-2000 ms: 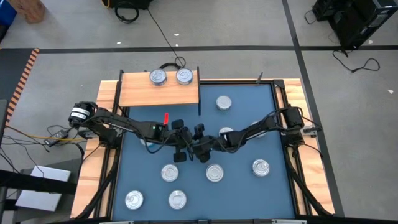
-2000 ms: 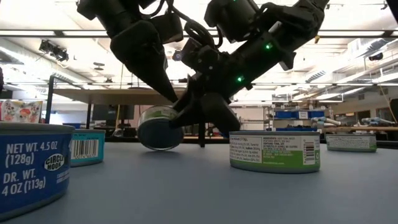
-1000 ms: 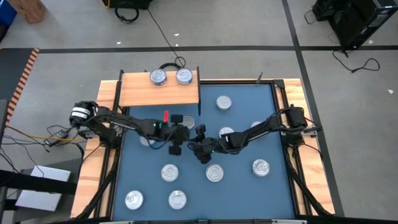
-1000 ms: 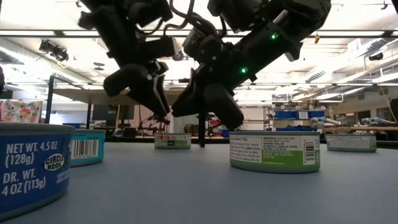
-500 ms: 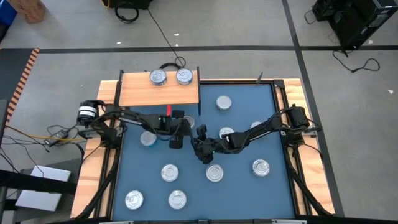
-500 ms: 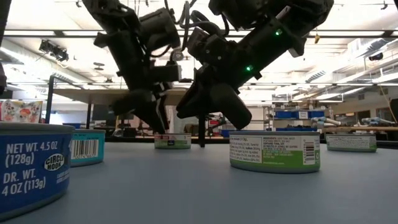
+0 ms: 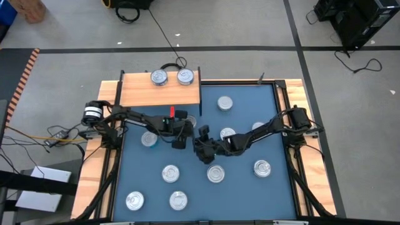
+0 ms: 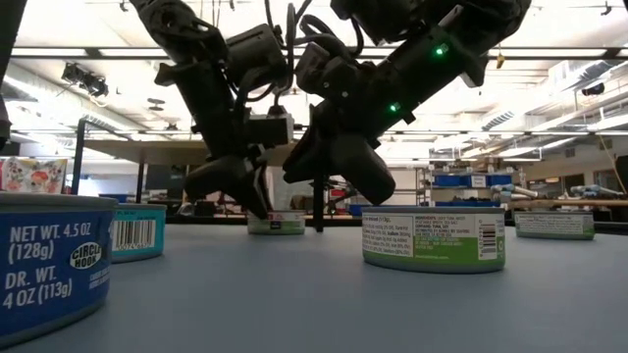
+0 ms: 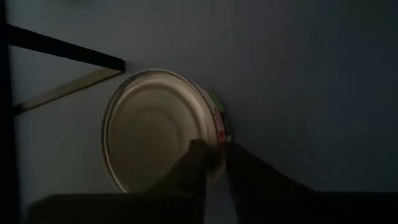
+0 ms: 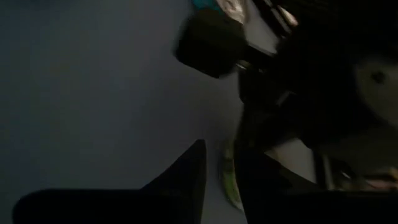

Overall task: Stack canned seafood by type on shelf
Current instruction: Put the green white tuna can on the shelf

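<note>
In the high view, the left gripper (image 7: 183, 132) is at the near right corner of the shelf (image 7: 140, 94), beside a can (image 7: 190, 123) that lies against the shelf's leg. 2 seconds ago this gripper was farther out over the middle of the blue tabletop (image 7: 250, 187). The right gripper (image 7: 201, 145) is just beside it, a little nearer the table's centre. 2 shelf cans (image 7: 159, 77) stand side by side on the board's far edge. 9 other tins are spread over the tabletop.

In the low view, the can (image 8: 276, 224) sits flat on the surface, whereas 2 seconds ago it hung tilted between both grippers. The left gripper (image 8: 257, 201) reaches down to its left edge. The right gripper (image 8: 378, 186) hangs clear of it, above the table. A blue-labelled tin (image 8: 44, 265) and a green-labelled tin (image 8: 434, 238) stand nearer the camera.

In the left wrist view, the left gripper (image 9: 219, 163) is at the rim of the can (image 9: 155, 127). We cannot tell whether it is clenched on it or released.

In the right wrist view, the right gripper (image 10: 221, 177) points at the dim tabletop. It is partly open and empty.

The table has wooden side rails (image 7: 306, 94). The grey floor around it carries dark tape lines and loose cables (image 7: 356, 62). Behind the table, the room shows ceiling lights (image 8: 78, 49) and distant benches.
</note>
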